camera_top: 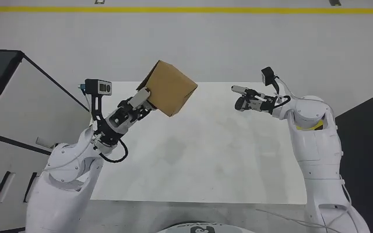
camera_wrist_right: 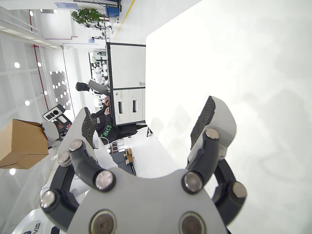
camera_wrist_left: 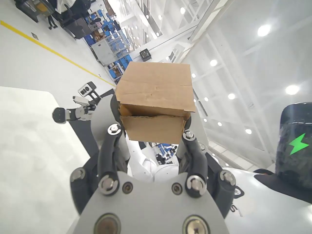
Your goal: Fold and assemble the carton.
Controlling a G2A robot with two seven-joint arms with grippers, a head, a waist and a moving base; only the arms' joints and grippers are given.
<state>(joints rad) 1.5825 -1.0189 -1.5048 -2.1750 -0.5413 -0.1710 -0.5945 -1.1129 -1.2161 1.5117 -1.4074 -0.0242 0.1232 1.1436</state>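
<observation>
Top view has the brown carton (camera_top: pixel 169 87) raised off the white worktop (camera_top: pixel 204 157), tilted on one corner and hanging over the worktop's far edge toward the robot's left side. The left hand (camera_top: pixel 144 98) is clamped on the carton's lower near end, its arm reaching up from the left front of the worktop. Left wrist view looks straight at that gripped end. The carton (camera_wrist_left: pixel 158 74) has a closed box shape, with one flap (camera_wrist_left: pixel 156 98) folded down over the end and a second flap (camera_wrist_left: pixel 152 129) folded up to meet it. A dark, narrow gap shows between the two where they do not sit flush. One of the left hand's fingers (camera_wrist_left: pixel 111 142) presses on one side of the end and its partner on the opposite side, so the box is pinched between them. The right hand (camera_top: pixel 238 97) is above the worktop's far right part, well apart from the carton and turned to point across toward it. Right wrist view shows its ribbed pads (camera_wrist_right: pixel 203 118) spread wide apart over the bare worktop, touching nothing, while the carton (camera_wrist_right: pixel 22 142) appears far off beyond one fingertip, in the other hand's hold. A yellow line (camera_top: pixel 186 9) runs along the floor past the worktop's far edge.
</observation>
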